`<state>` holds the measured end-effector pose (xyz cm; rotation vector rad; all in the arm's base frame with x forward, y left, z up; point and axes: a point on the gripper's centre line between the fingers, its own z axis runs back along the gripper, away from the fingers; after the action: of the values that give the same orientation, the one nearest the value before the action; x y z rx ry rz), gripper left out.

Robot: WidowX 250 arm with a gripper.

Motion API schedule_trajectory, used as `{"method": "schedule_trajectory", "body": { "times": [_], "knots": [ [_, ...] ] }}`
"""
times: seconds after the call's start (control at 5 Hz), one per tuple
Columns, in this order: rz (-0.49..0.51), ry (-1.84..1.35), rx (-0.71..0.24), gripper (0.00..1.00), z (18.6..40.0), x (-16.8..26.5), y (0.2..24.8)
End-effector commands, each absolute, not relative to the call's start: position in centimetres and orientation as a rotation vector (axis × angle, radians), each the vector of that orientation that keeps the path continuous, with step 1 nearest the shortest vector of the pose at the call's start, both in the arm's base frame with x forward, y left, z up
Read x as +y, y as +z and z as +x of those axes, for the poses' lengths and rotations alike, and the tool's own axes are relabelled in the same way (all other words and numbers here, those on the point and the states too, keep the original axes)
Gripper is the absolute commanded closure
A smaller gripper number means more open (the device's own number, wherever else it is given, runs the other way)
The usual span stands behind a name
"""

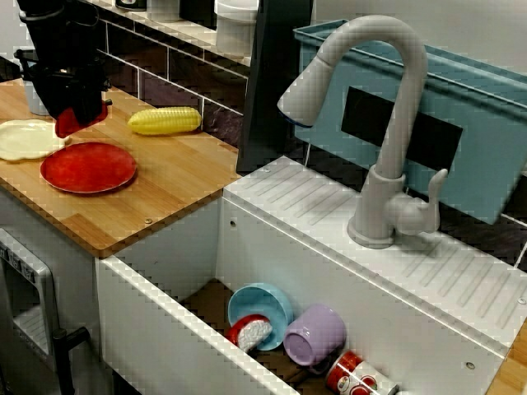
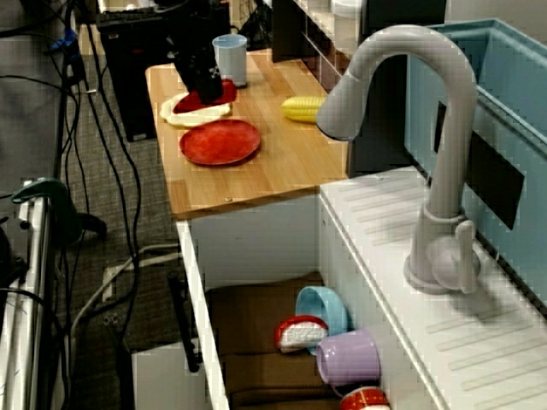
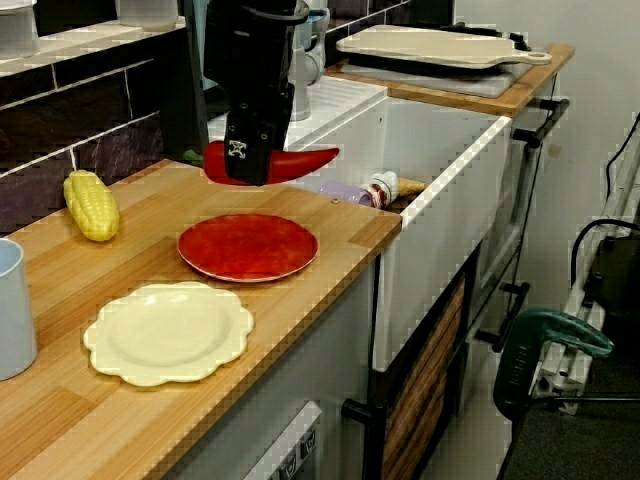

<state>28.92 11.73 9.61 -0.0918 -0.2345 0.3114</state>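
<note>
My black gripper (image 3: 250, 158) is shut on a red chili pepper (image 3: 300, 160) and holds it in the air above the wooden counter (image 3: 330, 205). In the low view from the counter's end the pepper hangs over the far side of a red plate (image 3: 248, 246). A cream scalloped plate (image 3: 168, 331) lies beside the red one. In the view facing the faucet the gripper (image 1: 72, 115) and pepper (image 1: 80, 121) sit between the cream plate (image 1: 25, 138) and the red plate (image 1: 88, 166). From the high view along the counter the pepper (image 2: 208, 96) overlaps the cream plate (image 2: 184, 115).
A yellow corn cob (image 1: 165, 120) lies by the tiled back wall. A light blue cup (image 2: 230, 58) stands at the counter's end. The white sink (image 1: 165, 321) holds a blue bowl (image 1: 262, 303), a purple mug (image 1: 316, 334) and a red can (image 1: 352, 374). The grey faucet (image 1: 387, 123) arches over it.
</note>
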Motion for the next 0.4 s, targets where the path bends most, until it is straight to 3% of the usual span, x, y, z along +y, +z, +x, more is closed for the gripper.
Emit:
{"method": "schedule_trajectory", "body": {
  "times": [0.0,0.2],
  "knots": [
    [-0.034,0.341,-0.280,1.00,28.2,12.0,9.0],
    [0.010,0.380,-0.284,1.00,28.3,12.2,7.3]
  ]
}}
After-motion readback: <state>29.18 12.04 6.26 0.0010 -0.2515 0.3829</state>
